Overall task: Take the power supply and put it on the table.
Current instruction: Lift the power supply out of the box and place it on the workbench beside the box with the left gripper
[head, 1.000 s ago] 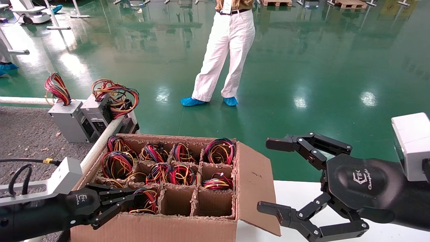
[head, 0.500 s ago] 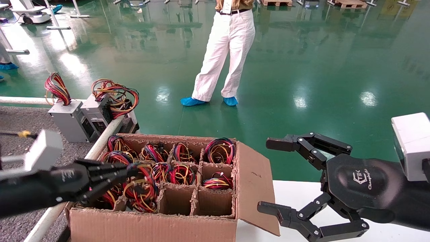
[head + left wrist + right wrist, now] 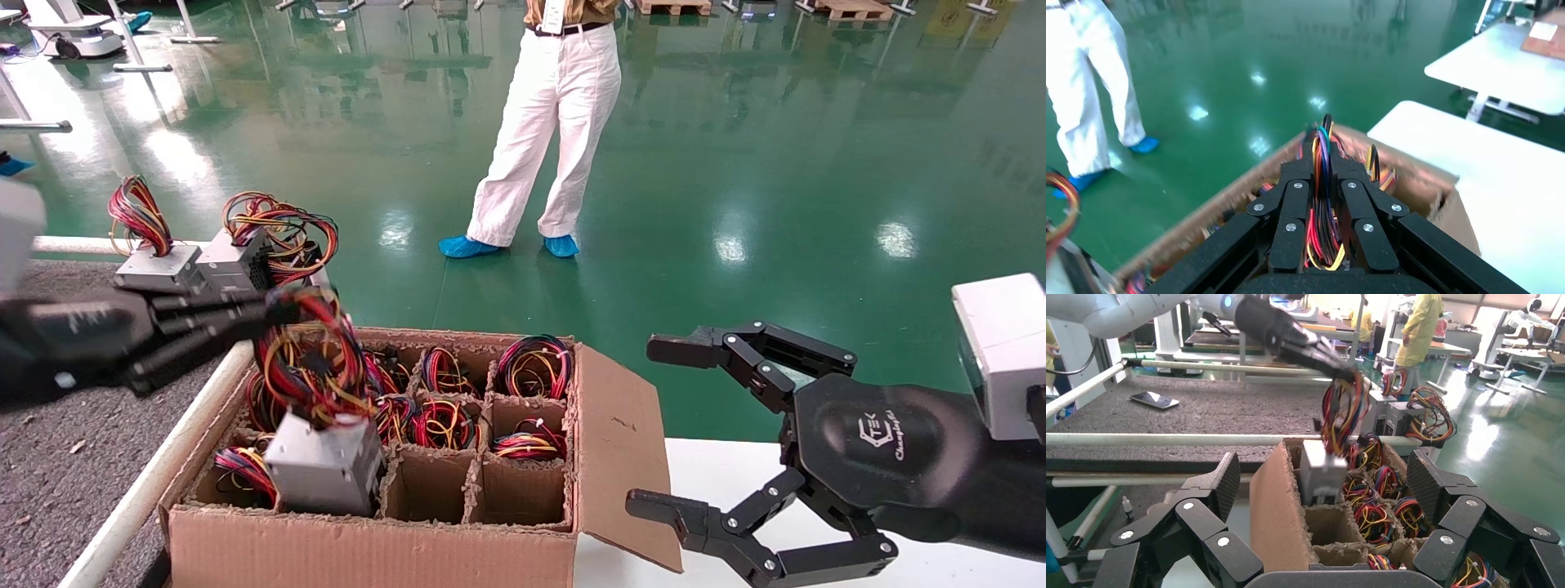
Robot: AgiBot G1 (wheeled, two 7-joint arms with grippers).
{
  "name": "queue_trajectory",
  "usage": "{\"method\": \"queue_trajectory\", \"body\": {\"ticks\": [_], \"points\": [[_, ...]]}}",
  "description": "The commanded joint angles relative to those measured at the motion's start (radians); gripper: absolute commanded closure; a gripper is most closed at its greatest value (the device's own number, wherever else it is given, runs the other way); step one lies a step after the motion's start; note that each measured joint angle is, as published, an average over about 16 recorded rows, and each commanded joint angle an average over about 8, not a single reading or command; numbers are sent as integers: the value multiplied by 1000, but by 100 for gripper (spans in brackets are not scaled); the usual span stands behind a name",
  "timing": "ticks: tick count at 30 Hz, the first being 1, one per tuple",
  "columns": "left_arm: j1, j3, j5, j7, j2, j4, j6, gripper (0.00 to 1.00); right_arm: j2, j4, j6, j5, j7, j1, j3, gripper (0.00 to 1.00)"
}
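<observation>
- A glossy green workshop floor lies beyond the dark grey speckled tabletop.
- The idle right pincer hangs spread over white.
- The left pincer, clamped on looped wires, has lifted the grey sheet-metal power supply half clear of the brown cardboard box; the tabletop comes next.

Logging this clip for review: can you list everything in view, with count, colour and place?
Power supply: one, grey, hanging by its wires, partly lifted out of a near-left compartment.
Wires: one bundle, red, yellow and black, pinched in the left gripper.
Box: one, brown cardboard with dividers, more wire bundles inside.
Other units: two, grey, on the table beyond the box.
Table: one, dark grey, speckled, left of the box.
Phone: one, dark, on the table.
Person: one, white trousers, blue shoe covers, on the green floor.
Left gripper: black, shut on the wires above the box.
Right gripper: black, open, right of the box.
</observation>
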Motion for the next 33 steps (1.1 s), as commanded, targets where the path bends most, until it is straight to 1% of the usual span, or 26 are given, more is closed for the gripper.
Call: {"method": "queue_trajectory", "body": {"ticks": [1, 12, 20, 27, 33], "points": [[-24, -2, 0, -21, -3, -4, -1, 100, 0, 0, 0, 0, 0, 0, 0, 0], [-175, -13, 21, -88, -16, 28, 5, 100, 0, 0, 0, 0, 0, 0, 0, 0], [-268, -15, 63, -90, -37, 99, 14, 100, 0, 0, 0, 0, 0, 0, 0, 0], [-317, -17, 83, -68, -56, 143, 41, 100, 0, 0, 0, 0, 0, 0, 0, 0], [-327, -18, 85, -63, -61, 148, 54, 100, 0, 0, 0, 0, 0, 0, 0, 0]]}}
